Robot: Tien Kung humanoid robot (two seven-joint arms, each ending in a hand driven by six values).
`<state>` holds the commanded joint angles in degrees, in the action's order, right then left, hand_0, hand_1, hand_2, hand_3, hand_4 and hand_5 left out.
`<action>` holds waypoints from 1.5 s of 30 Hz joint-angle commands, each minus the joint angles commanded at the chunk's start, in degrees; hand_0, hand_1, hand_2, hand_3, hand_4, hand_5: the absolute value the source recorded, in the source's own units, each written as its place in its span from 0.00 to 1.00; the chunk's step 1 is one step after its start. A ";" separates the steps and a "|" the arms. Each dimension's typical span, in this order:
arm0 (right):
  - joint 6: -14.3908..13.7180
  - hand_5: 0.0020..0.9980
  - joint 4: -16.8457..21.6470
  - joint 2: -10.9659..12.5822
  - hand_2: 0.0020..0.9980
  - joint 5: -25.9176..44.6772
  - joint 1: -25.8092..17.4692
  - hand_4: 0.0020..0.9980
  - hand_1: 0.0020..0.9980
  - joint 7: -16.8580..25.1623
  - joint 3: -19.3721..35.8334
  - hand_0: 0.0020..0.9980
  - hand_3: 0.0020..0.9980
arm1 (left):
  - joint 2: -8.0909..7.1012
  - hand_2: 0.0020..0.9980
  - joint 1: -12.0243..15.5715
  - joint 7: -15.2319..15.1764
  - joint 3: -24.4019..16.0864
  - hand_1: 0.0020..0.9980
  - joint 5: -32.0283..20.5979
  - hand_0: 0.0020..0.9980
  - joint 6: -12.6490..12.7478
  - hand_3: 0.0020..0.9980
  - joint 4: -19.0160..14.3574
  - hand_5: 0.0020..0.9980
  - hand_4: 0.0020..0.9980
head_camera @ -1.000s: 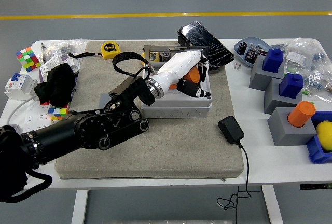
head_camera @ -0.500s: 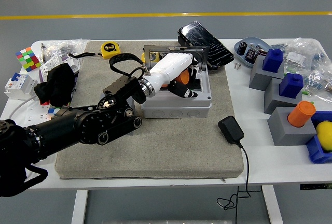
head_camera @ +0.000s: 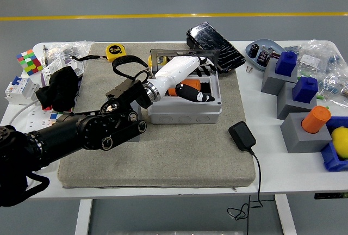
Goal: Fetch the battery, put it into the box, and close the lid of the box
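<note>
While the left hand point(head_camera: 187, 80) sits over the open box point(head_camera: 185, 112), the orange battery point(head_camera: 174, 91) lies inside it, low against the hand's underside. Fingers point(head_camera: 197, 97) are curled down over the box interior; whether they press the battery or merely rest beside it cannot be told from this view. Right arm not seen.

Risks, as judged:
- If the fingers are in contact with the battery on withdrawal, it may be dragged up and out, or tipped against the box wall so that it sits proud of the rim.
- A battery sitting proud would block the lid point(head_camera: 182, 55), which stands raised at the box's far side.
- The wrist lies across the box's left rim (a lift at an angle may shove the box across the grey mat point(head_camera: 163, 159)).
- Closing needs a reach past the box to the lid's far edge; the black tray point(head_camera: 215, 42) lies just behind and could be knocked.

Surroundings: yellow tape measure point(head_camera: 114, 51) far left on the mat, black charger point(head_camera: 242, 136) with cable near right, black strap point(head_camera: 130, 63) touching the wrist area. Grey blocks point(head_camera: 296, 96) with blue and orange caps stand well apart to the right, clear of the work.
</note>
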<state>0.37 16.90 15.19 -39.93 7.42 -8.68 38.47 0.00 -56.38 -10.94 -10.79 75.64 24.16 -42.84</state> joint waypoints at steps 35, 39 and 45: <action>0.07 0.49 -0.01 -0.67 0.68 -0.42 -1.07 0.90 0.67 0.02 1.99 0.67 0.55 | -5.08 0.79 5.49 14.94 -18.53 0.82 11.60 0.73 -10.27 0.81 -10.89 0.54 1.00; 0.10 0.49 -0.02 -0.70 0.68 -0.54 -1.34 0.90 0.67 0.00 2.30 0.67 0.55 | -6.46 0.79 7.24 16.92 -19.01 0.82 13.06 0.73 -11.83 0.81 -15.86 0.54 1.00; 0.09 0.49 -0.14 -0.77 0.68 -0.62 -1.51 0.90 0.67 -0.03 2.48 0.67 0.55 | -6.98 0.78 8.85 19.44 -18.16 0.81 14.09 0.72 -13.28 0.80 -21.32 0.55 1.00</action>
<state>0.46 16.76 14.43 -40.55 5.91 -8.71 40.95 -6.98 -47.53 8.49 -28.95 89.73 10.87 -64.16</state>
